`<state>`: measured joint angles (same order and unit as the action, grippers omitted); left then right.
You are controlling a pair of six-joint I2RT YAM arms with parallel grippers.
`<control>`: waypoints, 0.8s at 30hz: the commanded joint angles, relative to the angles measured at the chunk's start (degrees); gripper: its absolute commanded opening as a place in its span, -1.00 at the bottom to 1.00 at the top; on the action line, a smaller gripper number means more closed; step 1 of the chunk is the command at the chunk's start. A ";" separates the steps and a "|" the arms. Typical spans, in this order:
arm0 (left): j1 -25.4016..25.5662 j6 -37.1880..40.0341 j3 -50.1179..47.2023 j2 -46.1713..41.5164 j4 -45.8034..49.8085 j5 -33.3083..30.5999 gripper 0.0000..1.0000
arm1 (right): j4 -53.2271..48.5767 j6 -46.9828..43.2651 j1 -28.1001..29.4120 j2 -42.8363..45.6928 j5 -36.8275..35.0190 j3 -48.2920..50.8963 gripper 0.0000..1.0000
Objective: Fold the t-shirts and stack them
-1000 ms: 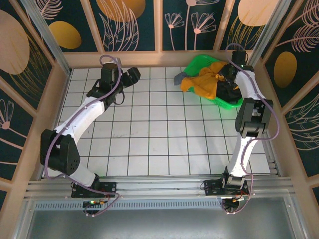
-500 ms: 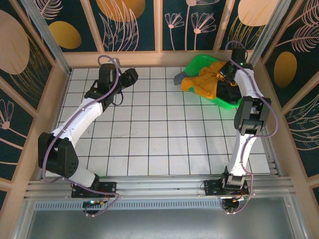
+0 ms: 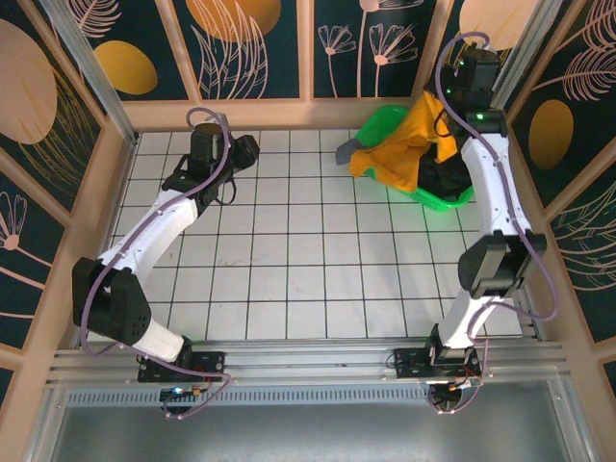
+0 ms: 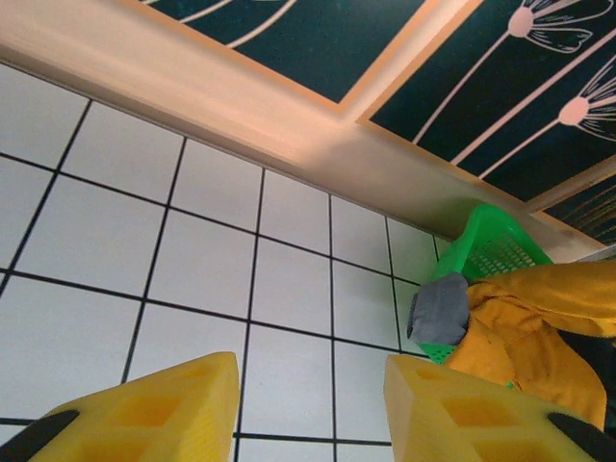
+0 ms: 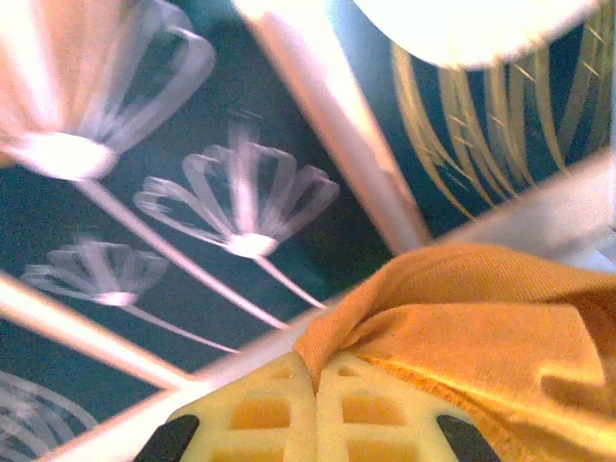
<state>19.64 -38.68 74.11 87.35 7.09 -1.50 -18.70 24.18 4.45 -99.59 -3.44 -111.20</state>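
The mustard-orange t-shirt [image 3: 409, 144] hangs partly lifted out of the green basket [image 3: 377, 120] at the back right. My right gripper [image 3: 435, 96] is raised above the basket and shut on the shirt's upper edge. In the right wrist view the pinched fold of orange t-shirt [image 5: 462, 308] sticks up between the closed gripper [image 5: 316, 380]. A black t-shirt [image 3: 445, 178] lies in the basket under it, and a grey t-shirt [image 3: 348, 149] hangs over the basket's left rim. My left gripper [image 3: 252, 149] hovers over the back-left tiles, open and holding nothing [image 4: 313, 404], facing the grey t-shirt [image 4: 440, 308].
White tiled floor [image 3: 308, 260] stretches from the basket toward the arm bases. A wooden ledge [image 4: 241, 106] and patterned wall panels close off the back, and wooden rails run along both sides. The basket [image 4: 500, 245] sits in the back right corner.
My right gripper shut on the orange t-shirt and rose toward the back wall, pulling the cloth up out of the basket. The left gripper's jaws have narrowed; that arm barely shifted.
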 commanded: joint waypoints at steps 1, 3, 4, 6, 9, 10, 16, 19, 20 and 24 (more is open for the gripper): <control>0.27 0.09 2.36 -2.57 1.58 -3.18 -0.11 | 11.56 -5.98 3.59 6.60 1.20 1.04 -1.00; 0.26 -0.12 2.25 -3.63 1.82 -4.27 -0.11 | 15.47 -8.71 6.64 9.41 3.75 2.47 -1.00; 0.25 -0.25 2.19 -4.20 2.02 -4.90 -0.11 | 15.85 -9.57 8.00 10.00 4.62 2.21 -1.00; 0.23 -0.72 2.10 -5.69 2.95 -6.98 -0.11 | 13.33 -10.25 11.13 9.30 7.35 -0.66 -1.00; 0.22 -0.83 1.92 -8.63 4.06 -10.34 -0.10 | 10.09 -10.95 17.67 7.00 12.61 -2.05 -1.00; 0.24 -1.00 1.85 -9.69 4.51 -11.78 -0.10 | 9.50 -11.66 20.47 6.38 12.63 -1.29 -1.00; 0.29 -2.51 0.58 -18.42 9.61 -24.25 -0.07 | 7.80 -9.07 35.96 -5.70 20.35 0.00 -1.00; 0.23 -3.13 -1.39 -22.48 12.54 -29.84 -0.04 | 1.29 -6.45 42.11 -18.97 28.98 -10.53 -0.75; 0.22 -3.22 -2.21 -23.67 13.50 -31.08 -0.03 | -1.07 -5.03 43.41 -22.97 30.74 -14.73 -0.47; 0.25 -3.72 -4.56 -25.75 18.02 -31.03 0.06 | -2.66 -2.62 44.52 -26.07 30.08 -18.33 0.23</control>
<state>19.64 -41.50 72.03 61.52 18.81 -29.34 -17.96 18.57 49.32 -128.57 22.70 -125.34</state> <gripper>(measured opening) 0.522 0.582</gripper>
